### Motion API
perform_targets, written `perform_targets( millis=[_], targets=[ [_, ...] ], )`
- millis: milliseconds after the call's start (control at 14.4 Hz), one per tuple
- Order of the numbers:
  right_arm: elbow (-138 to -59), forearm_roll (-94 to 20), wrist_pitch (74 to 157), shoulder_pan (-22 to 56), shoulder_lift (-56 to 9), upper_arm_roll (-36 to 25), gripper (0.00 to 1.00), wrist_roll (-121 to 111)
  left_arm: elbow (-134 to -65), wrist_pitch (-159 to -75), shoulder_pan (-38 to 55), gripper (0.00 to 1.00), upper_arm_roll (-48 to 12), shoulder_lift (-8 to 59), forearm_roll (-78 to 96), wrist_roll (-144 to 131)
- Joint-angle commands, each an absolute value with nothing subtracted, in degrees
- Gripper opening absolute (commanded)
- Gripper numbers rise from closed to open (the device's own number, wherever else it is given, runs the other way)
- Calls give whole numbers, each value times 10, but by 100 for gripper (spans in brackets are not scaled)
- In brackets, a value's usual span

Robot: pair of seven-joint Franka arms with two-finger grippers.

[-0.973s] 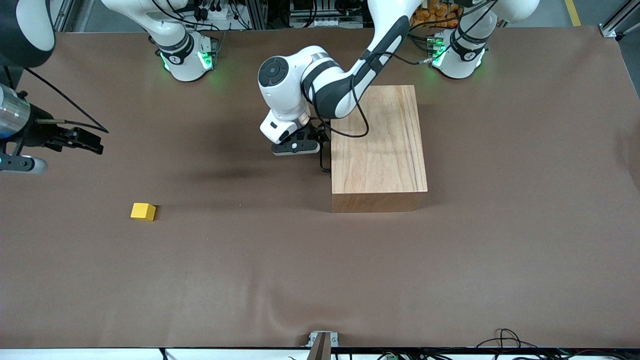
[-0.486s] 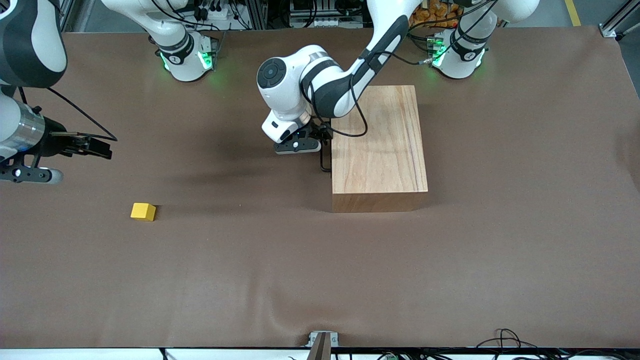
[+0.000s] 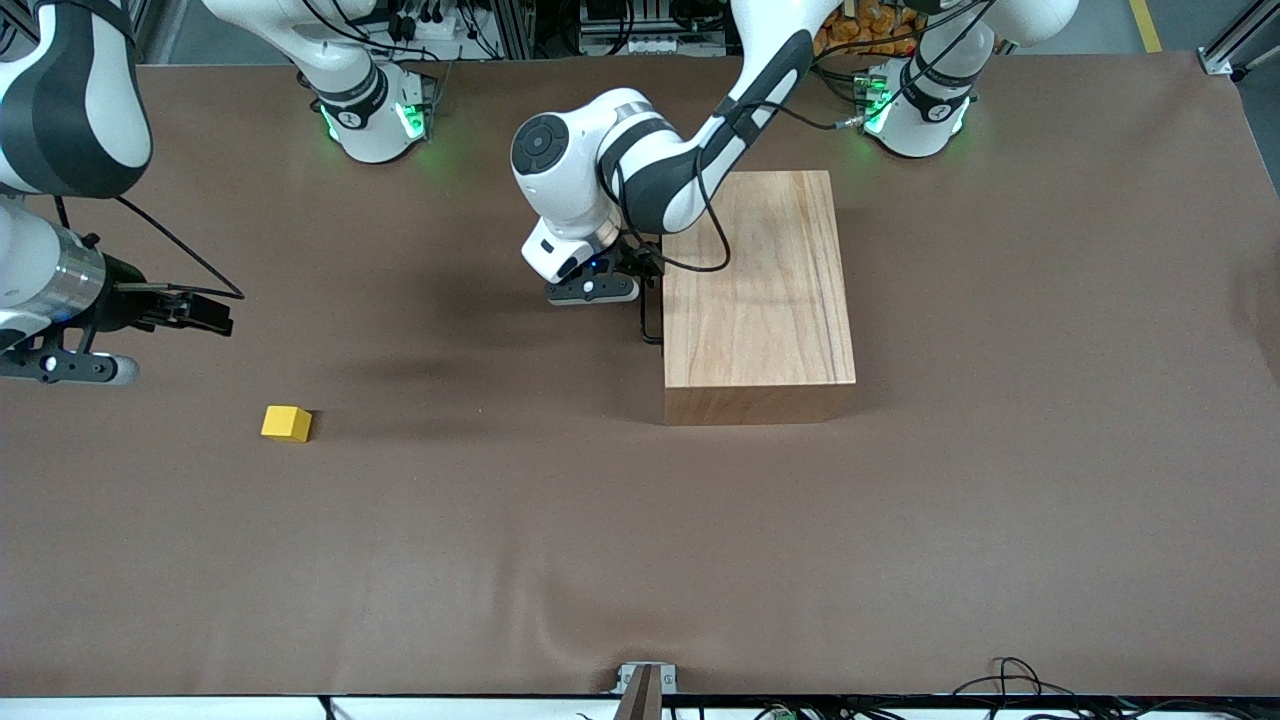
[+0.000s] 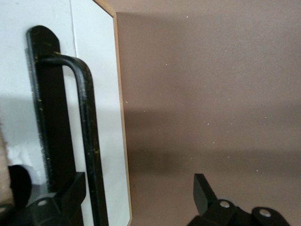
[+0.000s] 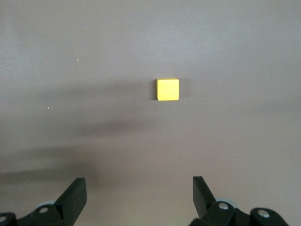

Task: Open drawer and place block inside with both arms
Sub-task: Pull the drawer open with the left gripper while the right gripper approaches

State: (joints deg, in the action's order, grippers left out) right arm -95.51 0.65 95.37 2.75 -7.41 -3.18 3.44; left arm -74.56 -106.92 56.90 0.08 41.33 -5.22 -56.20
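In the front view, the wooden cabinet (image 3: 758,295) is seen on the brown tabletop (image 3: 640,540), toward the left arm's end. The left tool (image 3: 640,280) is placed at the cabinet's front, right at the thin black handle (image 3: 650,322) of the drawer, which is judged to be shut since no tray shows. The yellow block (image 3: 286,423) lies on the tabletop well apart from the cabinet, toward the right arm's end and nearer to the camera. The right tool (image 3: 205,315) is held over bare tabletop near the block, not yet above it.

In the left wrist view, the drawer's white front (image 4: 96,94) and the handle (image 4: 87,136) are shown close up. The left tool (image 4: 138,195) is spread wide, one finger (image 4: 66,197) sitting between the handle bar and the panel, the other finger (image 4: 204,190) out over the tabletop; nothing is gripped. For the step in hand, the bar should be straddled squarely before the fingers are brought together, and the pull should then be made straight out from the panel, so that the tray is not jammed and the cabinet is not dragged.

In the right wrist view, the block (image 5: 168,89) is seen ahead of the right tool (image 5: 138,193), whose fingers are fully apart and hold nothing. The block should be centred between the fingers, with its flat faces square to them, before any descent is made.
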Motion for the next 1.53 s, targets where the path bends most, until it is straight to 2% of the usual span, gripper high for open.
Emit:
perform_targets(
  millis=[0,278,625,1181,1459],
  targets=[
    [-954,10,966,27,-84,-29,100,31,-732,-1092,571,100,2,432,-58,-562],
    [-954,11,977,28,-94,-29,100,25,-732,-1132,577,100,1,438,-55,-564],
    [-991,10,989,45,-85,-28,100,25,-727,-1146,577,100,-11,435,-54,-568],
    [-1009,11,1012,45,-80,-28,100,25,-726,-1173,584,100,-26,439,-54,-585],
    [-1059,11,1065,48,-53,-28,100,25,-708,-1177,595,100,-28,448,-54,-603]
  ],
)
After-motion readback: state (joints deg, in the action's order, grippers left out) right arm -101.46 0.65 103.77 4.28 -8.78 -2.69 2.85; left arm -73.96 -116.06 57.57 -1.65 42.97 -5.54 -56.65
